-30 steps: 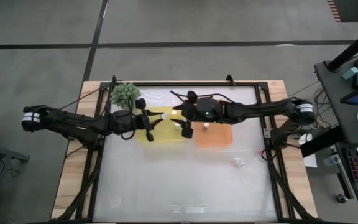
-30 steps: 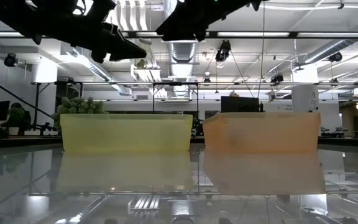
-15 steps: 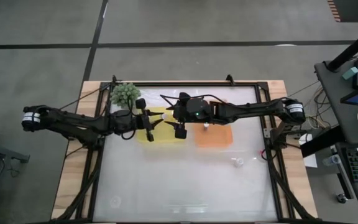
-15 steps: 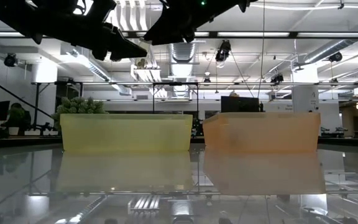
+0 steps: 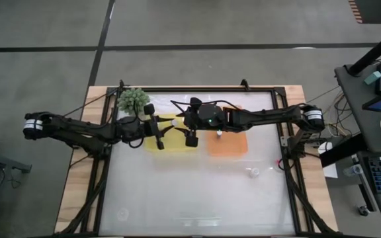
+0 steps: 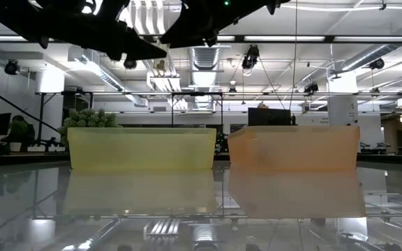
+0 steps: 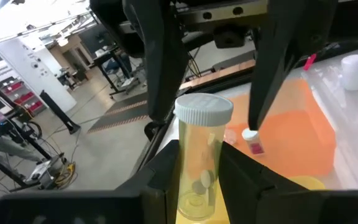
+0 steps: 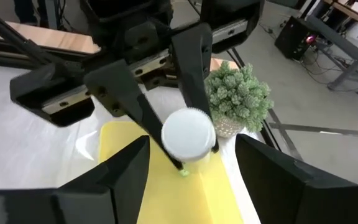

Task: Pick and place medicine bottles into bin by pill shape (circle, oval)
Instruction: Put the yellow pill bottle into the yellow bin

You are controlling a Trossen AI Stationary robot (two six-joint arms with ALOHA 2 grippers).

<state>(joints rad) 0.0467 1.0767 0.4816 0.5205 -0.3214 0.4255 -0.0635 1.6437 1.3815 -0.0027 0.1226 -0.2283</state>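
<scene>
Holding a medicine bottle (image 7: 202, 163) between its fingers (image 7: 164, 175), the left gripper (image 5: 159, 130) was closed on the clear body below the white cap, with pale pills visible at the bottle's bottom. It hung above the yellow bin (image 5: 170, 141). The right gripper (image 5: 188, 125) faced it, jaws spread wide around the bottle's cap end; in the right wrist view the white cap (image 8: 188, 134) sat between its two dark fingers (image 8: 124, 175), apart from both. Whether they touched the bottle could not be told.

The orange bin (image 5: 228, 145) sat just beside the yellow one, with a small capped bottle (image 7: 251, 140) lying inside it. Another white-capped bottle (image 5: 253, 173) stood on the table (image 5: 177, 198) nearer the front, well apart from the bins. A green spiky plant (image 5: 133, 99) sat behind the yellow bin's far left corner. In the low view both bins (image 6: 142, 148) stood side by side with the arms dark overhead.
</scene>
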